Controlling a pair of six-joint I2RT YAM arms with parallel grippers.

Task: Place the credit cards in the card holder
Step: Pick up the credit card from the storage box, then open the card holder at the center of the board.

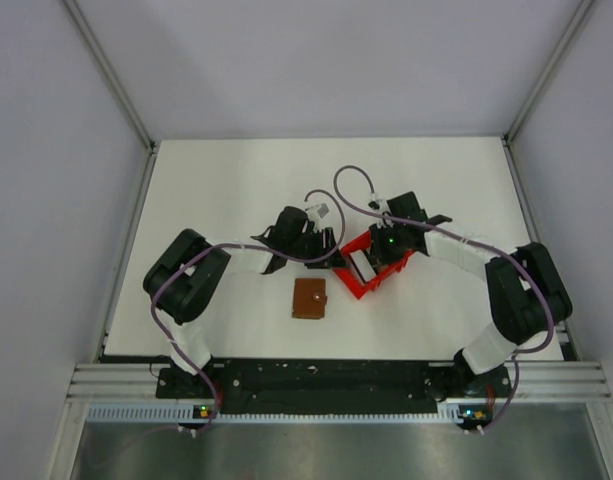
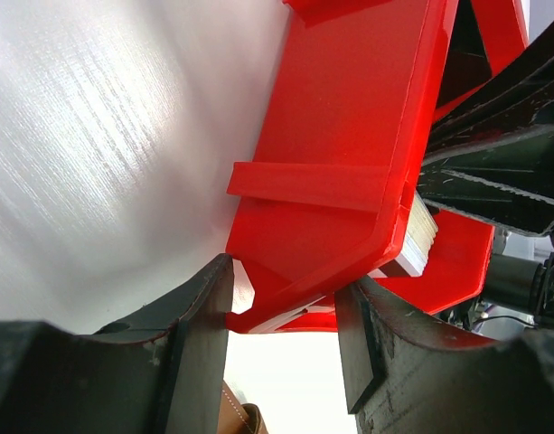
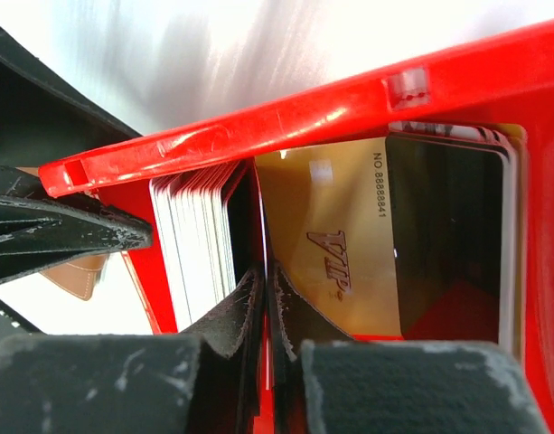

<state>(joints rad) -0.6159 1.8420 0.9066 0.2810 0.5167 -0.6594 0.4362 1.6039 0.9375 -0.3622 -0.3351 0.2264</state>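
Inside the red bin (image 3: 286,108), the right pincer (image 3: 266,303) has its jaws pressed almost together with only a thin sliver between them; whether a card is pinched there cannot be told. Just beside its fingertips stand the credit cards (image 3: 200,244): a pale stack on edge to one side, a gold card (image 3: 335,226) and a dark card (image 3: 448,226) to the other. At the bin's corner, the left pincer (image 2: 286,287) is clamped on the wall. Near the bin but apart from it, the brown wallet (image 1: 309,298) lies closed on the white tabletop (image 1: 216,190).
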